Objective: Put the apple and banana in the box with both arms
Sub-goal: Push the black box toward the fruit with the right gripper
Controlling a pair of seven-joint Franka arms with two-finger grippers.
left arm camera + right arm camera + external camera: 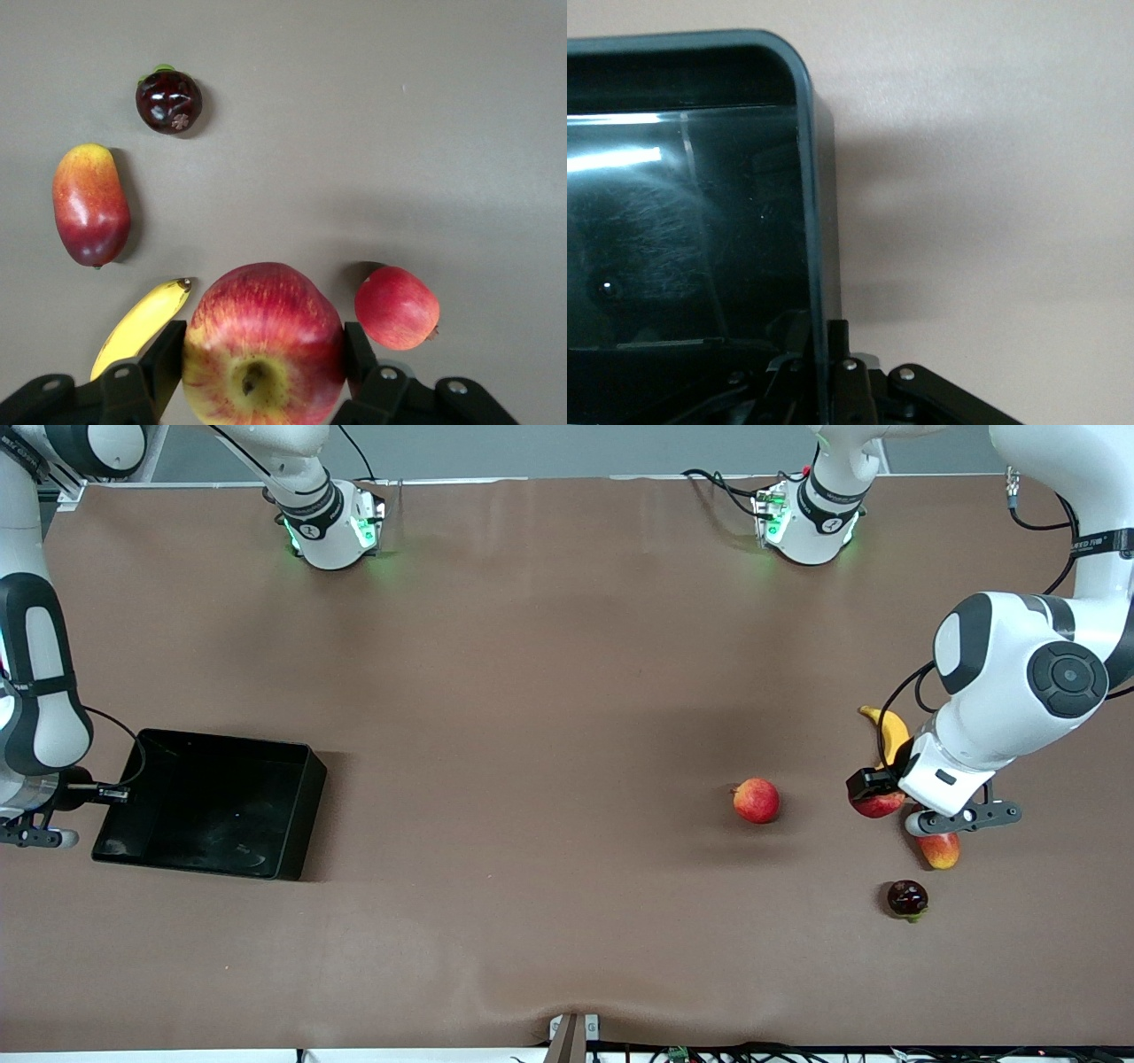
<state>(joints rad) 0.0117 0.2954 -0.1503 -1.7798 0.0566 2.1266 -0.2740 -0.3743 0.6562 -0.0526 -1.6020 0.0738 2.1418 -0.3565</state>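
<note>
Left gripper (262, 363) clamps the apple (262, 341) in the air over the table (532, 691), banana (890, 731) just at its 12 o'clock in the front view. Right gripper (819, 372) is pinched on the box (213, 802) wall at the box's 9 o'clock edge. Mango (89, 205) and pinkish fruit (756, 800) lie nearby.
</note>
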